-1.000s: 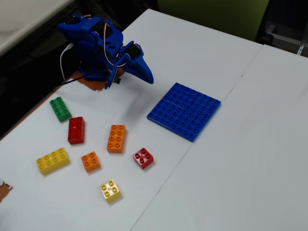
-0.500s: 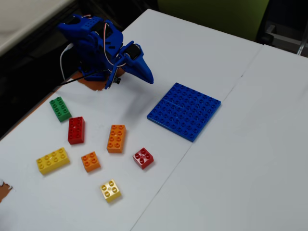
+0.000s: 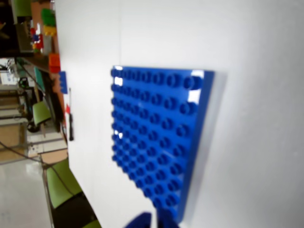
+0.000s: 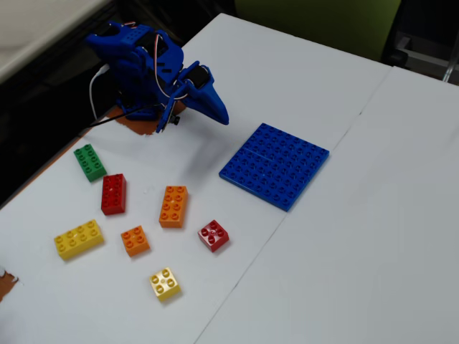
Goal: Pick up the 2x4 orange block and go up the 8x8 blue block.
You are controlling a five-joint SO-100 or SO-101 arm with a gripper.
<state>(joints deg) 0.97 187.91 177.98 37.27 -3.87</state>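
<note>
We are at the first step; our blue hand (image 4: 219, 115) holds nothing, and it is shut; the orange rectangular plastic brick with eight studs (image 4: 173, 206) lies on the white counter (image 4: 373, 236), left of the large flat blue studded baseplate (image 4: 275, 164) in the fixed view; next we must reach it.

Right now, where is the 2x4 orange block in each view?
Wrist view: not in it.
Fixed view: the 2x4 orange block lies lower left of centre, between a red brick and a smaller red brick.
Shared landmark: the 8x8 blue block.
</note>
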